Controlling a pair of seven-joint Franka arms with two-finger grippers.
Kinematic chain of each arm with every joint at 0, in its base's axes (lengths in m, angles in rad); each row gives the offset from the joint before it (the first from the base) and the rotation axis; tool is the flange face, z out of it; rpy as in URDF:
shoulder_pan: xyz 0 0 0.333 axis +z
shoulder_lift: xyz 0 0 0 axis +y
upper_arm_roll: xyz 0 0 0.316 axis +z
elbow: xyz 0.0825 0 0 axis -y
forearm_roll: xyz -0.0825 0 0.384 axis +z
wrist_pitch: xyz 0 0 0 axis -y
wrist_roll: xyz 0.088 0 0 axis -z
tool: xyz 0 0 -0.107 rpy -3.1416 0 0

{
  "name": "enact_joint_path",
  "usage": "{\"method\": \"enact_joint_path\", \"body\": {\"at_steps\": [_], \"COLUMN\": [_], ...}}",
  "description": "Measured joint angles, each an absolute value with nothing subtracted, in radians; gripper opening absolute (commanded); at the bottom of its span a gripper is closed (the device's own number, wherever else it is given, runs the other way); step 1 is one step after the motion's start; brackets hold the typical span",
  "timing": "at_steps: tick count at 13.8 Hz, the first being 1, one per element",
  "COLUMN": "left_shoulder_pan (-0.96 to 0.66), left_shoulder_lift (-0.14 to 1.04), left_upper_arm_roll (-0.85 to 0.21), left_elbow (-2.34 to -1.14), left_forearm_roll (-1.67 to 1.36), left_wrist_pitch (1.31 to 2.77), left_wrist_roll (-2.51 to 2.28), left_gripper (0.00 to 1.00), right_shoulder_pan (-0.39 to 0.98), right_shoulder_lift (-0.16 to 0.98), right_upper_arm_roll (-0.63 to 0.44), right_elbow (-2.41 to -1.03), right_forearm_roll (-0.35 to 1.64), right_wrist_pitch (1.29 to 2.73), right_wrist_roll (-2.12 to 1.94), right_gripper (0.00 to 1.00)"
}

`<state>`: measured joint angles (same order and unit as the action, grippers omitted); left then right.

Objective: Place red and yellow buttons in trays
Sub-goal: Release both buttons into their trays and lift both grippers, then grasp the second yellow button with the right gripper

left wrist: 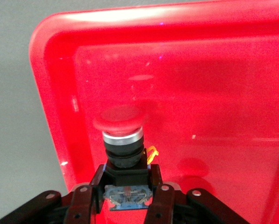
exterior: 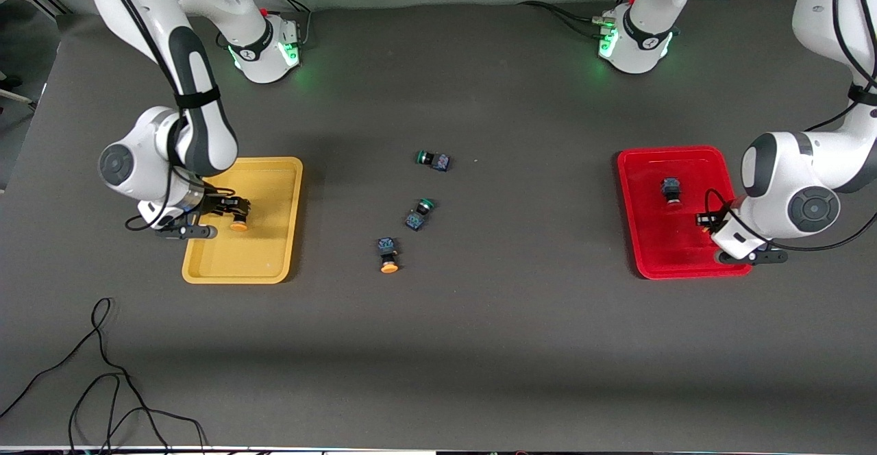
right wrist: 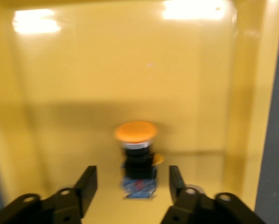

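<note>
Right pincer [exterior: 229, 216] is above the yellow tray [exterior: 274, 249] near the counter's right-arm end, fingers spread apart, with an orange-yellow capped button [right wrist: 136, 156] lying loose between them on the tray floor, touching neither finger. Out on the bare middle of the counter sits a second orange-yellow capped button [exterior: 388, 255], closest to the front edge of that little cluster, then two green capped switches [exterior: 418, 214] [exterior: 433, 160] a bit farther back. Over at the left-arm end, the red tray [exterior: 644, 249] has one red capped button [exterior: 671, 190] lying in it. Left pincer [exterior: 707, 220] hangs over that same tray, clamped on another red capped button [left wrist: 123, 140] by its dark body.
</note>
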<state>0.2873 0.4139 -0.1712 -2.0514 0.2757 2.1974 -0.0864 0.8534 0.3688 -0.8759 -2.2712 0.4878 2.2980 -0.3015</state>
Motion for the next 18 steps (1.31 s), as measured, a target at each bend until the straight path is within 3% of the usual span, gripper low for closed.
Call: {"method": "enact_joint_path", "body": {"at_steps": [1, 4, 6, 9, 14, 18], "left_shoulder_pan": [0.290, 0.290, 0.285, 0.229, 0.185, 0.185], "left_shoulder_lift": [0.414, 0.399, 0.356, 0.220, -0.057, -0.090], "left_upper_arm_roll": [-0.172, -0.180, -0.193, -0.209, -0.219, -0.219], "left_elbow": [-2.054, -2.054, -2.050, -2.038, -1.969, -1.817], "left_forearm_roll": [0.279, 0.281, 0.280, 0.276, 0.125, 0.086], "left_wrist_pitch": [2.199, 2.191, 2.151, 2.051, 1.860, 1.746], "left_wrist_roll": [-0.085, -0.085, -0.092, -0.138, -0.099, -0.059], "left_gripper": [1.00, 1.00, 1.00, 1.00, 1.00, 1.00], "right_shoulder_pan": [0.855, 0.862, 0.926, 1.054, 1.069, 1.097], "right_shoulder_lift": [0.368, 0.356, 0.352, 0.387, 0.544, 0.598], "right_upper_arm_roll": [-0.895, -0.916, -0.911, -0.867, -0.754, -0.665], "right_elbow": [-2.197, -1.916, -1.804, -1.730, -1.698, -1.705], "right_forearm_roll": [0.452, 0.341, 0.337, 0.366, 0.533, 0.539], "right_wrist_pitch": [2.193, 1.870, 1.801, 1.823, 2.049, 2.215], "right_wrist_roll": [-0.257, -0.042, 0.095, 0.285, 0.322, 0.268], "right_gripper": [1.00, 1.00, 1.00, 1.00, 1.00, 1.00]}}
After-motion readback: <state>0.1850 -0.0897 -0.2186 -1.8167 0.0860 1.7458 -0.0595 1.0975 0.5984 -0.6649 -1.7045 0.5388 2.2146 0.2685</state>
